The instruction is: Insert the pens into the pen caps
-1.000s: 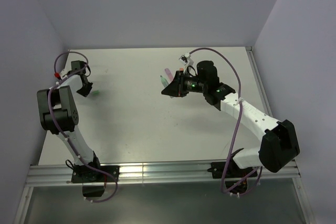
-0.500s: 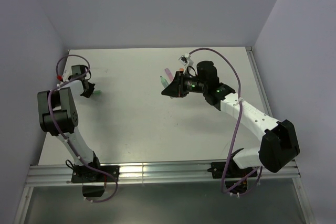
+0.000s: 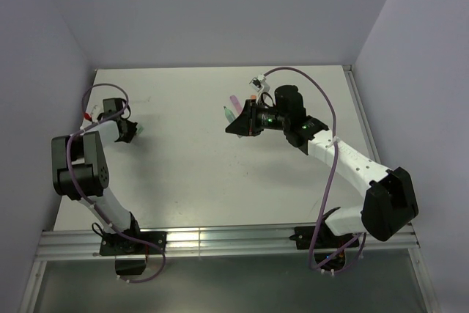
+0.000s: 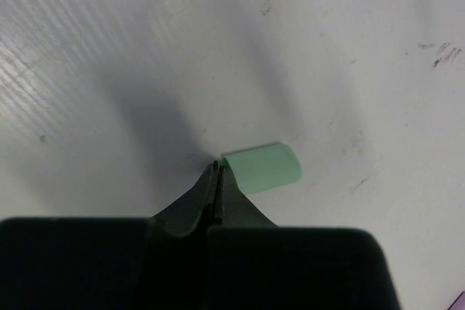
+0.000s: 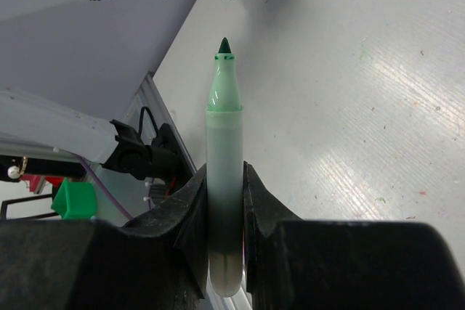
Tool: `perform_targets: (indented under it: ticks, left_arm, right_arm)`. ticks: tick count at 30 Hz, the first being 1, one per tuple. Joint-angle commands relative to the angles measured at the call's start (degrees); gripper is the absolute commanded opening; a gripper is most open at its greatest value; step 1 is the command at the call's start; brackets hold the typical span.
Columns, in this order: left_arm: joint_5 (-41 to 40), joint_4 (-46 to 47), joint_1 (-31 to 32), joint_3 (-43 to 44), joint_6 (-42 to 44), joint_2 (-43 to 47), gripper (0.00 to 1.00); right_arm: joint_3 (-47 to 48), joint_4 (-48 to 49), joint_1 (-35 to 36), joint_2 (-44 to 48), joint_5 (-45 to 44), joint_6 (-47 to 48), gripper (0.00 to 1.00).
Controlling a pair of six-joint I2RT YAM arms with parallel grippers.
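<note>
White table, pale walls. On the left, the left gripper (image 4: 216,173) is pinched together on nothing, its tips just beside a green cap (image 4: 261,168) lying flat. On the right, the right gripper (image 5: 225,183) clamps a mint-green pen (image 5: 224,125), with its tip bare.

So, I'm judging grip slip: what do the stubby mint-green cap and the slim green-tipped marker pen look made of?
The stubby mint-green cap looks like matte opaque plastic: even colour, soft sheen, no glare. The slim green-tipped marker pen seems smooth frosted plastic, its barrel faintly translucent; the dark tip may be felt.
</note>
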State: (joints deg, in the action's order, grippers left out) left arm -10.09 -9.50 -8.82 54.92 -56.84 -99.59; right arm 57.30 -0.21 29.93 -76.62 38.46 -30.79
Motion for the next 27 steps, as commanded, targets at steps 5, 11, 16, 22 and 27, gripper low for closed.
perform_targets:
  ticks: [5, 11, 16, 22, 27]
  left_arm:
    - [0.68, 2.12, 3.19, 0.98, -0.99, 2.47, 0.00]
    - [-0.28, -1.39, 5.13, 3.27, -1.08, 2.65, 0.00]
    - [-3.09, -6.84, 6.27, 5.20, -0.91, 5.80, 0.00]
    - [-10.12, -15.53, 6.62, 12.13, 4.08, 6.44, 0.21]
    - [-7.76, -20.73, 6.80, 25.64, 17.35, -4.96, 0.53]
  right_arm:
    - [-0.26, 1.61, -0.49, 1.74, -0.05, 1.25, 0.00]
    - [-0.08, 1.44, -0.49, 1.39, 0.21, 1.25, 0.00]
    - [-0.08, 1.44, -0.49, 1.03, 0.48, 1.25, 0.00]
    - [0.09, 1.61, -0.49, 1.03, 0.65, 1.08, 0.00]
    - [0.18, 1.44, -0.49, 0.95, 0.57, 1.08, 0.00]
